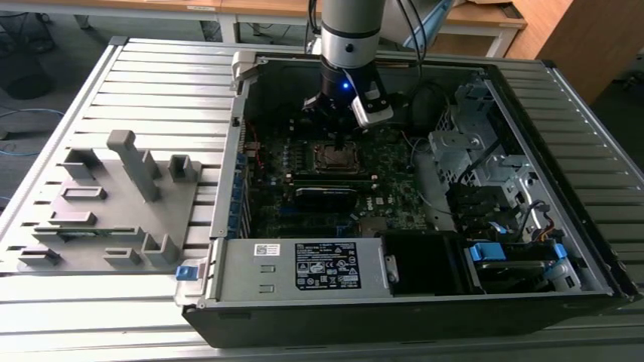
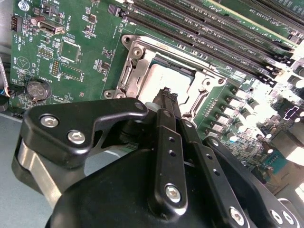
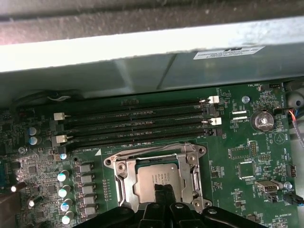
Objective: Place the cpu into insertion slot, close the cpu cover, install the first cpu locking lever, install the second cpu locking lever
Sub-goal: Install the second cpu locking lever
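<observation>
Poised directly above the cpu (image 2: 168, 78), seated in the insertion slot (image 3: 156, 178) under the cpu cover (image 2: 137, 59). Fingers (image 2: 168, 102) pressed together, gripping nothing.

A green circuit board (image 3: 228, 156) is seen in both wrist views, crossed by long black memory slots (image 3: 137, 126) with white end clips. The cpu (image 3: 159, 178) is shown with a dull grey metal top, framed by the silver cpu cover (image 3: 190, 166). The gripper (image 2: 167, 97) is finished in matte black with silver screws. In the exterior view, a grey ribbed table (image 1: 151, 83) is seen, on it a grey fixture (image 1: 111, 204), and blue tabs (image 1: 485, 251) inside the dark computer case (image 1: 593, 249).
</observation>
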Tool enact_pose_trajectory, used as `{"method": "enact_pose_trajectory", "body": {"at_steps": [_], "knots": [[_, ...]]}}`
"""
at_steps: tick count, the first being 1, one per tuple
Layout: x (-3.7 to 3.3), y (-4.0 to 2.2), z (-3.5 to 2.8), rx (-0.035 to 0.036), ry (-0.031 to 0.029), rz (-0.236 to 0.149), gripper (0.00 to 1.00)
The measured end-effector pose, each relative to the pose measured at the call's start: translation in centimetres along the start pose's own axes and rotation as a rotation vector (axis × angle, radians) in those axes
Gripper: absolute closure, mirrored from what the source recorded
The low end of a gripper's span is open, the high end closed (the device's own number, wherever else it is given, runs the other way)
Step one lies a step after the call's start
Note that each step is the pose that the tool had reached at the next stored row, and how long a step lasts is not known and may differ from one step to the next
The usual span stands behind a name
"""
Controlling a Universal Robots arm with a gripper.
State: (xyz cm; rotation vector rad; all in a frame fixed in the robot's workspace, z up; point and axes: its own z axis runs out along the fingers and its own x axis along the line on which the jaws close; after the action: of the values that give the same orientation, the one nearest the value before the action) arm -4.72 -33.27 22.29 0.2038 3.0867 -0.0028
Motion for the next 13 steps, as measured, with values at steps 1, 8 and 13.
{"method": "enact_pose_trajectory", "body": {"at_steps": [1, 8, 13], "knots": [[0.00, 0.00, -0.01, 0.0002, 0.0001, 0.000, 0.89], [-0.01, 0.00, -0.30, 0.0003, 0.0001, 0.000, 0.89], [-0.03, 0.00, -0.75, 0.0001, 0.0000, 0.000, 0.89]]}}
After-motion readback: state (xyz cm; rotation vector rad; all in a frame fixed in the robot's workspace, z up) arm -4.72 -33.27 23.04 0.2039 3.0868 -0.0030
